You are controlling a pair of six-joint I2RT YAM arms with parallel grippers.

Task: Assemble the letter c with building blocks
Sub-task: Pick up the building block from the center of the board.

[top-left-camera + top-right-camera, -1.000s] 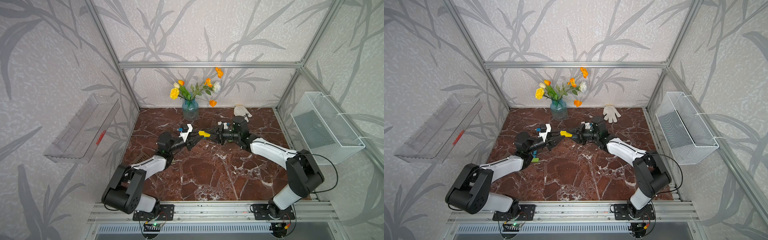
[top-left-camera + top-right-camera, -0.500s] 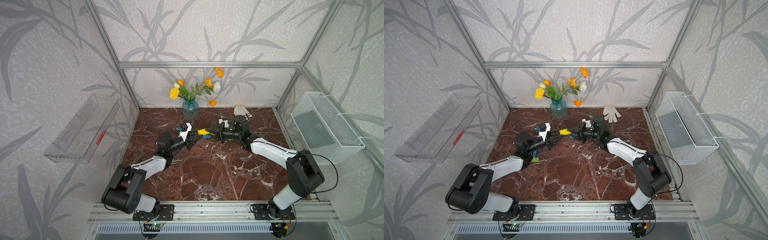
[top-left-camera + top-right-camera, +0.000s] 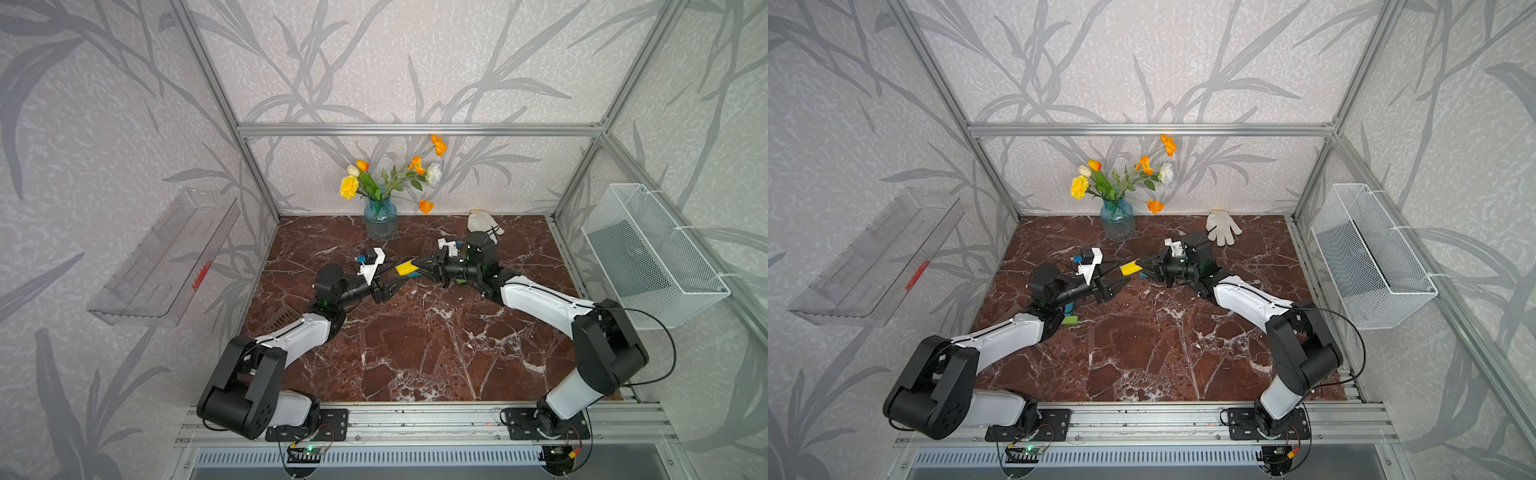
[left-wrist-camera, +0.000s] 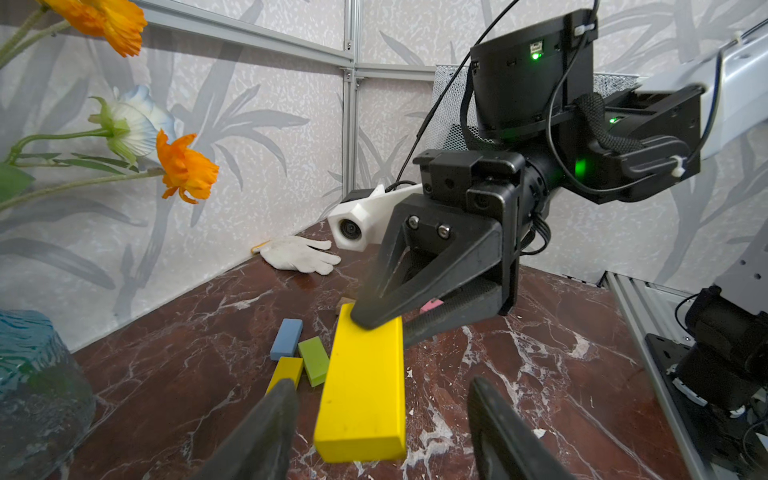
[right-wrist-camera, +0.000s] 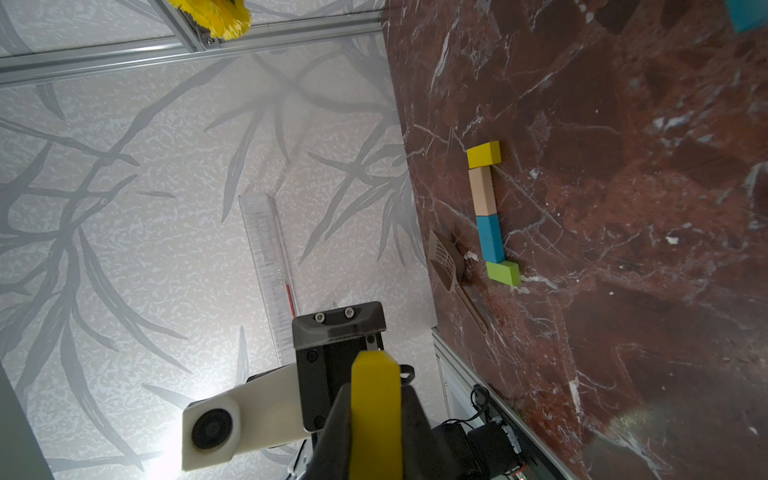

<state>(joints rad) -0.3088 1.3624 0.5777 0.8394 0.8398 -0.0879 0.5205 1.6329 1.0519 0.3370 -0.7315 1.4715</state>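
A yellow block hangs in the air above the table's middle back. My right gripper is shut on its far end, as the left wrist view shows. My left gripper is open; its fingers stand on either side of the block's near end with gaps. By the left arm a row of blocks lies end to end: tan and teal, with a yellow one and a green one turned at the corners. Loose blue, green and yellow blocks lie under the right arm.
A blue vase of flowers stands at the back centre, a white glove at the back right. A wire basket hangs on the right wall, a clear tray on the left. A brown slotted scoop lies beside the block row.
My left gripper's jaws have opened off the yellow block. My right gripper has closed onto its other end and now holds it.
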